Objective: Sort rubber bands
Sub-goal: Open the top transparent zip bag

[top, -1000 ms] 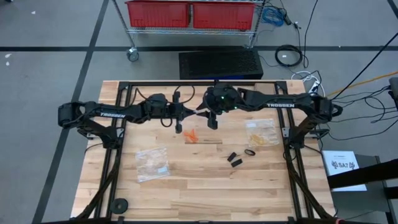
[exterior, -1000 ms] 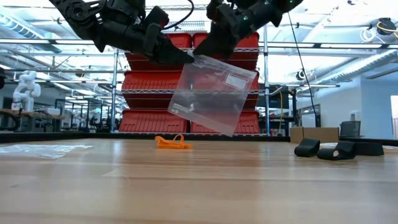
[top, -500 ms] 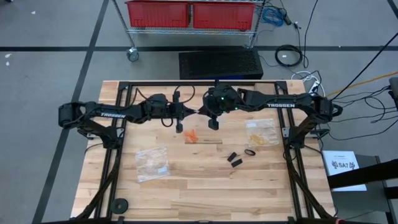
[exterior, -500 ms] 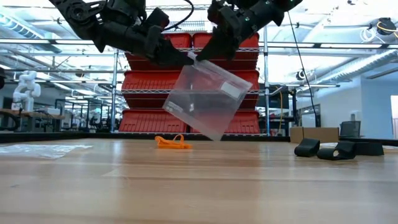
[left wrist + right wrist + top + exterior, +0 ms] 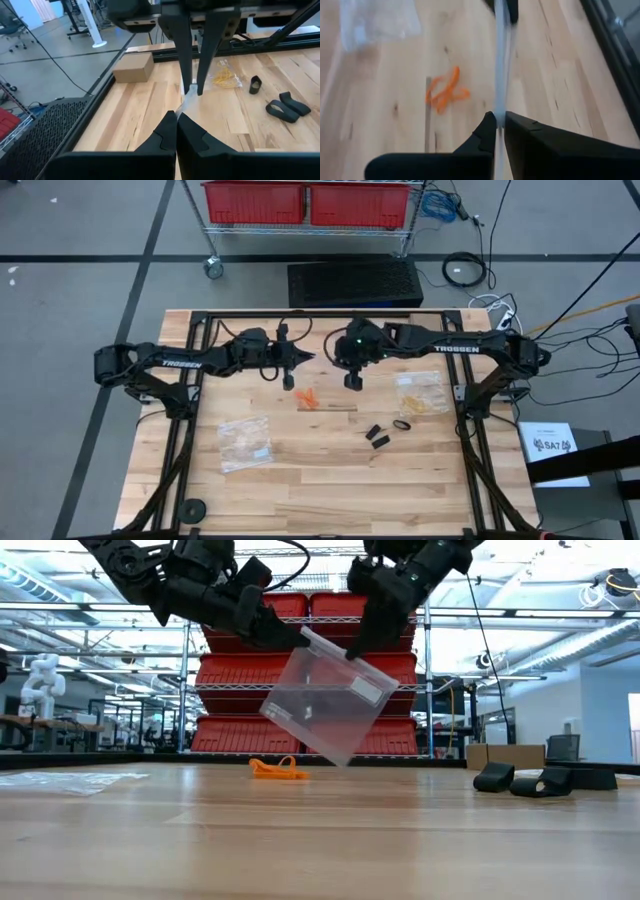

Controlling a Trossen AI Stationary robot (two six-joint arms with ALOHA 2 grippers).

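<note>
Black bands (image 5: 530,780): loose on the near table, right side, untouched.
Orange bands (image 5: 277,769): loose heap mid-table, directly under the bag.
Clear bag (image 5: 330,695): hangs tilted in the air between both grippers.
Left gripper (image 5: 297,637): clamped on one top corner.
Right gripper (image 5: 357,648): a second ago half open beside the bag; now pinched tight on its top edge (mouth can now be pulled open, I judge).
Far side: bagged tan bands (image 5: 420,393) appear from overhead and in the left wrist view; low view hides them.
</note>
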